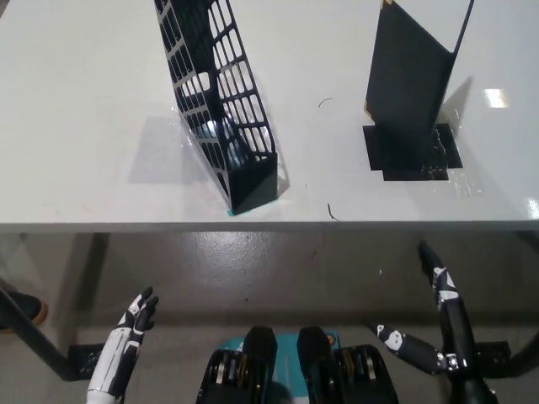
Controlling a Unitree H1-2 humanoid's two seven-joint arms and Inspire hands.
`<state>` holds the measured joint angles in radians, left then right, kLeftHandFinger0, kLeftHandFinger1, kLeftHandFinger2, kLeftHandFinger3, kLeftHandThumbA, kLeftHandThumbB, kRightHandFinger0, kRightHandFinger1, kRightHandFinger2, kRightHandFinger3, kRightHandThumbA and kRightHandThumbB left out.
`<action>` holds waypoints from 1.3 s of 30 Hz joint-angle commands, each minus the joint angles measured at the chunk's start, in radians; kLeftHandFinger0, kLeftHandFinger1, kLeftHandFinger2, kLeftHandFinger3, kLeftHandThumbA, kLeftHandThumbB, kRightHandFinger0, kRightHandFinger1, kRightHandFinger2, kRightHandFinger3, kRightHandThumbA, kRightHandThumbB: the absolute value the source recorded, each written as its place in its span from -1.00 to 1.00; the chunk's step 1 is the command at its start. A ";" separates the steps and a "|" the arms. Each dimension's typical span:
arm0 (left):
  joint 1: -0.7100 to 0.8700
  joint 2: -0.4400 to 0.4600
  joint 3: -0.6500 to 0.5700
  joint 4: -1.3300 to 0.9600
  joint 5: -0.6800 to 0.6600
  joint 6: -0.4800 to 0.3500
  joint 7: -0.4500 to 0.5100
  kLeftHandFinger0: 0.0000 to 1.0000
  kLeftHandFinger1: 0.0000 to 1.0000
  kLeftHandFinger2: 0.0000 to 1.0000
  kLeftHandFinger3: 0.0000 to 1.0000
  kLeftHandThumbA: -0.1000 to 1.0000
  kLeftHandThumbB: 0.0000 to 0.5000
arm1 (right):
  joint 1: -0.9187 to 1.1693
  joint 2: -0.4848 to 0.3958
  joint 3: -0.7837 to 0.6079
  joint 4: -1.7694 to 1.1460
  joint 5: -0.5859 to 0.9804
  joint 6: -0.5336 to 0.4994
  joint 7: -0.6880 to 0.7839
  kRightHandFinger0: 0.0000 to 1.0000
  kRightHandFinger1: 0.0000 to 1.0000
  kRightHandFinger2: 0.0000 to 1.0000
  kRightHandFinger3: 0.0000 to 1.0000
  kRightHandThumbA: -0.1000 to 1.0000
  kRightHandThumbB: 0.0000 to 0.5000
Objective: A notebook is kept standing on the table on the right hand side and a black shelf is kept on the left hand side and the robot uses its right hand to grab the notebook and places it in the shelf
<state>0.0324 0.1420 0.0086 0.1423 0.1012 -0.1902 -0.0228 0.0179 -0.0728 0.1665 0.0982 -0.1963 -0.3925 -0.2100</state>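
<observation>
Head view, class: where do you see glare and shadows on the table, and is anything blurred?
Head view: bright glare patches on the white table right of the standing notebook; soft grey shadows lie left of the black shelf; picture sharp overall; both hands, left and right, hang low over the darker floor.

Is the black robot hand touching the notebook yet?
Apart. In the head view the right robot hand hangs below the table's edge, while the notebook stands on the tabletop, bare table between them.

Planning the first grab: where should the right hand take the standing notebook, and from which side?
Probably the notebook's upright near edge, above mid-height, coming from the table's front: it stands on end, thin and tall, leaving that edge open. The right hand waits open below the table edge.
</observation>
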 commanded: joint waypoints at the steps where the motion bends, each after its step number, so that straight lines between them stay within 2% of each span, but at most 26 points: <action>1: -0.013 0.005 0.003 -0.033 0.003 -0.052 0.009 1.00 1.00 1.00 1.00 1.00 -0.36 | 0.033 -0.014 0.034 -0.152 -0.071 -0.077 -0.077 1.00 1.00 1.00 1.00 1.00 -0.19; 7: -0.006 -0.001 -0.001 -0.040 -0.005 -0.050 0.002 1.00 1.00 1.00 1.00 1.00 -0.21 | 0.004 0.007 0.015 -0.319 -0.158 -0.077 -0.141 1.00 1.00 1.00 1.00 1.00 -0.20; 8: -0.006 -0.001 -0.002 -0.043 -0.002 -0.049 0.003 1.00 1.00 1.00 1.00 1.00 -0.22 | -0.020 0.024 -0.012 -0.335 -0.153 -0.077 -0.120 1.00 1.00 1.00 1.00 1.00 -0.23; 9: -0.003 -0.002 -0.005 -0.041 0.003 -0.054 0.005 1.00 1.00 1.00 1.00 1.00 -0.27 | -0.043 0.029 -0.040 -0.350 -0.144 -0.065 -0.094 1.00 1.00 1.00 1.00 1.00 -0.15; 11: -0.002 -0.002 -0.004 -0.039 0.005 -0.059 0.007 1.00 1.00 1.00 1.00 1.00 -0.29 | -0.073 0.038 -0.061 -0.360 -0.145 -0.048 -0.088 1.00 1.00 1.00 1.00 1.00 -0.13; 13: -0.002 -0.001 -0.001 -0.037 0.006 -0.055 0.010 1.00 1.00 1.00 1.00 1.00 -0.29 | -0.122 0.050 -0.096 -0.352 -0.164 -0.041 -0.102 1.00 1.00 1.00 1.00 1.00 -0.17; 15: -0.001 -0.002 0.002 -0.033 0.000 -0.061 0.010 1.00 1.00 1.00 1.00 1.00 -0.29 | -0.176 0.058 -0.123 -0.324 -0.142 -0.036 -0.102 1.00 1.00 1.00 1.00 1.00 0.06; 16: -0.001 -0.002 0.002 -0.030 0.007 -0.066 0.015 1.00 1.00 1.00 1.00 1.00 -0.28 | -0.200 0.058 -0.138 -0.312 -0.146 -0.027 -0.103 1.00 1.00 1.00 1.00 1.00 0.10; 19: 0.004 -0.001 -0.002 -0.030 0.012 -0.065 0.012 1.00 1.00 1.00 1.00 1.00 -0.33 | -0.246 0.055 -0.168 -0.287 -0.150 0.004 -0.097 1.00 1.00 1.00 1.00 1.00 0.07; 22: 0.006 -0.004 -0.003 -0.020 0.008 -0.064 0.009 1.00 1.00 1.00 1.00 1.00 -0.26 | -0.324 0.066 -0.212 -0.245 -0.120 0.065 -0.102 1.00 1.00 1.00 1.00 1.00 0.16; 26: 0.003 -0.005 -0.001 -0.008 0.013 -0.083 0.016 1.00 1.00 1.00 1.00 1.00 -0.36 | -0.408 0.069 -0.234 -0.180 -0.116 0.077 -0.100 1.00 1.00 1.00 1.00 1.00 0.13; 28: 0.005 -0.004 -0.001 -0.003 0.014 -0.087 0.014 1.00 1.00 1.00 1.00 1.00 -0.35 | -0.431 0.071 -0.242 -0.150 -0.116 0.098 -0.100 1.00 1.00 1.00 1.00 1.00 0.29; 30: 0.005 -0.005 -0.002 0.002 0.009 -0.083 0.009 1.00 1.00 1.00 1.00 1.00 -0.29 | -0.462 0.074 -0.254 -0.110 -0.115 0.128 -0.105 1.00 1.00 1.00 1.00 1.00 0.38; 32: 0.009 -0.007 -0.005 0.002 0.019 -0.080 0.013 1.00 1.00 1.00 1.00 1.00 -0.29 | -0.497 0.074 -0.268 -0.052 -0.108 0.128 -0.119 1.00 1.00 1.00 1.00 1.00 0.43; 34: 0.013 -0.009 -0.006 -0.001 0.019 -0.077 0.013 1.00 1.00 1.00 1.00 1.00 -0.27 | -0.539 0.077 -0.284 0.013 -0.093 0.129 -0.132 1.00 1.00 1.00 1.00 1.00 0.56; 36: 0.020 -0.009 -0.005 -0.005 0.014 -0.079 0.010 1.00 1.00 1.00 1.00 1.00 -0.31 | -0.582 0.078 -0.298 0.100 -0.091 0.099 -0.158 1.00 1.00 1.00 1.00 1.00 0.33; 39: 0.031 -0.008 0.000 -0.009 0.020 -0.080 0.017 1.00 1.00 1.00 1.00 1.00 -0.29 | -0.654 0.082 -0.315 0.263 -0.118 0.055 -0.233 1.00 1.00 1.00 1.00 1.00 0.27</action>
<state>0.0524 0.1309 0.0065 0.1467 0.1109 -0.2345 -0.0228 -0.5342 0.0013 -0.1274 0.2565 -0.3104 -0.2985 -0.3383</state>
